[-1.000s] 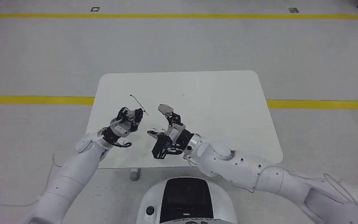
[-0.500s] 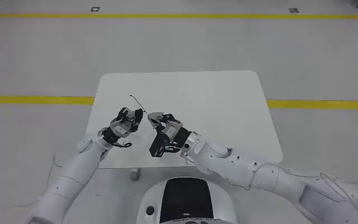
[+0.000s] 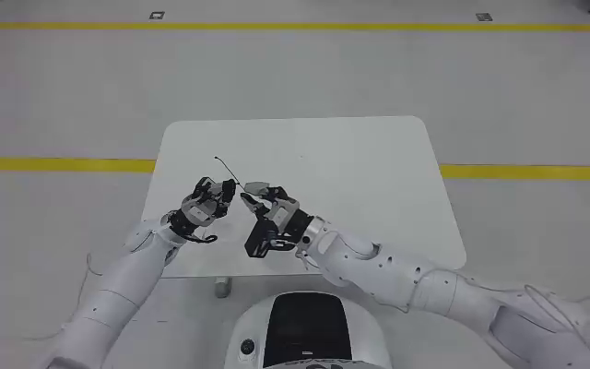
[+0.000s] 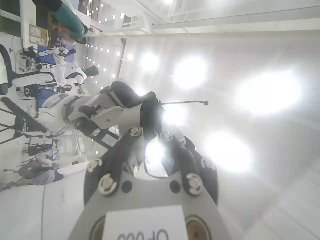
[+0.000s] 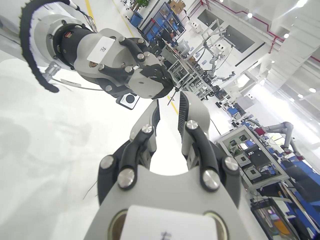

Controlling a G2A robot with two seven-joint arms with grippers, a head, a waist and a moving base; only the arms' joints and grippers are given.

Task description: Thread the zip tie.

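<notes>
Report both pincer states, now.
Left pincer: closed on the zip tie.
Right pincer: open, holding nothing, close to the left pincer.

**Close quarters above the near left part of the table (image 3: 369, 152)**

We see the left gripper (image 3: 221, 192) and the right gripper (image 3: 252, 196) almost tip to tip, with only a narrow gap between them. The zip tie (image 3: 228, 172), clamped in the left gripper, slants across the far side of that gap toward the table's far edge. We find one passage between the right gripper's parted fingers (image 5: 183, 106), just beside the tie's short end. Over the table's far half and right side we see wide room for an arm; both forearms block the near edge.
</notes>
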